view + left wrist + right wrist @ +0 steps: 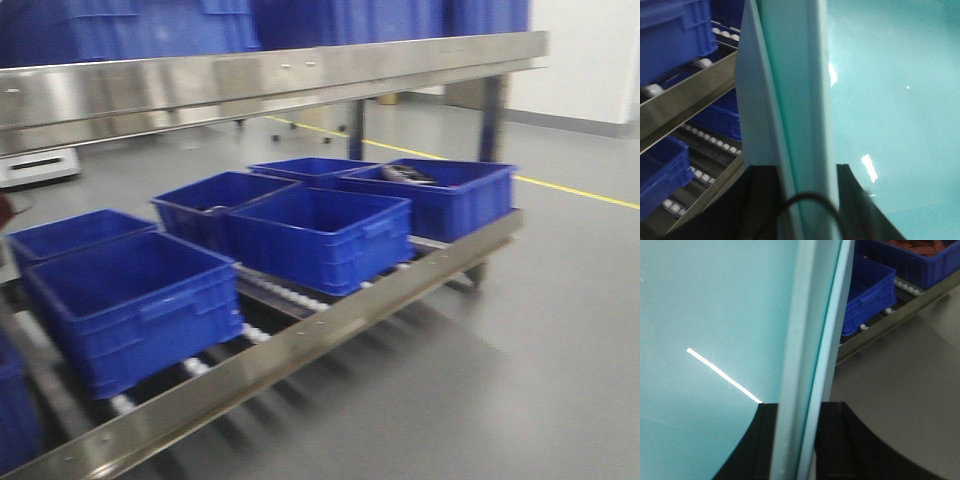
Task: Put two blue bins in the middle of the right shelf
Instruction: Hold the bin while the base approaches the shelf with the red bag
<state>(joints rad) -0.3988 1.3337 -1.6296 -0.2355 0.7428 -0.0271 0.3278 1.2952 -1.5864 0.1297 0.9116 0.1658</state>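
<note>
Pale sky-blue smooth-walled plastic tub (890, 100), unseen in front view, is held beside the steel roller shelf (685, 100), left pincer (802, 172) and right pincer (797, 407) each clamped over an opposite wall rim; likely light, stiff, slick, best carried level.

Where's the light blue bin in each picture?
Front: not in it.
Left wrist: pale bin fills the middle and right.
Right wrist: pale bin fills the left and middle.
Shared landmark: dark blue crates, seen in all three.
</note>
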